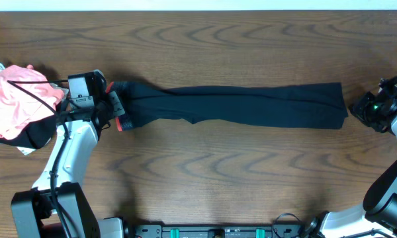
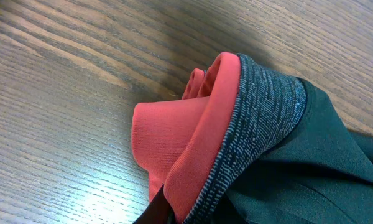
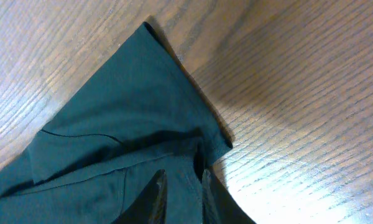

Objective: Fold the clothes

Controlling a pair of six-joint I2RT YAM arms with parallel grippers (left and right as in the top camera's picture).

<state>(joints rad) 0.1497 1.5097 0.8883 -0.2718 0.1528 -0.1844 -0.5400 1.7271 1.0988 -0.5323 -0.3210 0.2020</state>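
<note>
Left pincer [image 1: 114, 106] is clamped on the leggings [image 1: 238, 106] at the waistband end, with the wrist view showing only two dark fingertips [image 2: 155, 211] at the bottom edge, cloth bunched right against them. Over on the other side, the right pincer [image 1: 369, 109] sits at the ankle end; its two fingers [image 3: 154, 191] show with dark cloth between them, and I cannot tell whether they grip or stand parted.

On the near side, the table [image 1: 205, 185] lies bare between the arms' bases and the garment. The leggings stretch straight across the table from left to right, waistband left, ankles right, both legs stacked as one dark strip. Up close, the grey waistband [image 2: 261, 124] is folded over, its coral edge [image 2: 174, 130] turned up and crumpled. One ankle corner [image 3: 148, 28] lies flat on the wood.

Beyond the strip there is more bare wood to the far edge. At far left a pink cloth [image 1: 13, 99] is heaped, cut off by the frame.
</note>
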